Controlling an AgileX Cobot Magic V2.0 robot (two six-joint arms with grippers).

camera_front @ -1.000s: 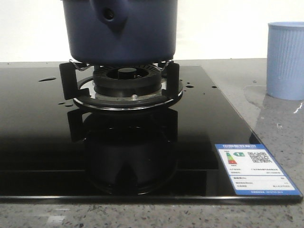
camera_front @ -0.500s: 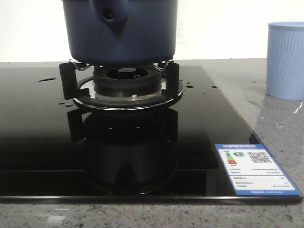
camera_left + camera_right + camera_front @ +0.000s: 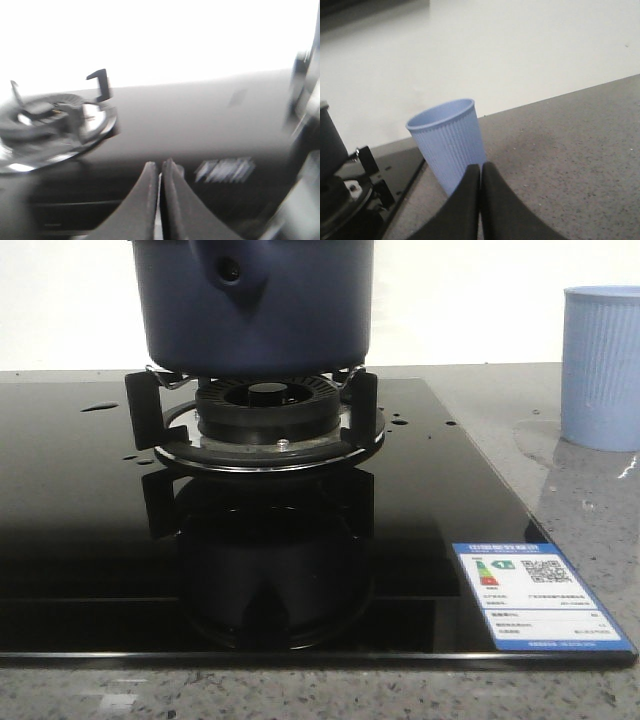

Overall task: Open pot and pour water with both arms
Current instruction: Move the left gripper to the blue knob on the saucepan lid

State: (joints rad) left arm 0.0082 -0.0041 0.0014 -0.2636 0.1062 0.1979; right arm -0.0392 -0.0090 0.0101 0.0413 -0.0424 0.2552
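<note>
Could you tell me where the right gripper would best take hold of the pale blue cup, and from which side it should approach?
Probably around the ribbed wall, about mid-height. The cup stands upright on the grey counter, right of the hob, with open counter around it. The right gripper, shut now, would need to open and come in level from the robot's side. The tapered, ribbed wall should give the pads purchase; the thin rim looks less secure.

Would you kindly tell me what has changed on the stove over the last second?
Nothing visibly changed. The dark navy-blue cylindrical pot sits on the burner as before, and the pale blue ribbed cup stands in the same place on the grey speckled counter.
</note>
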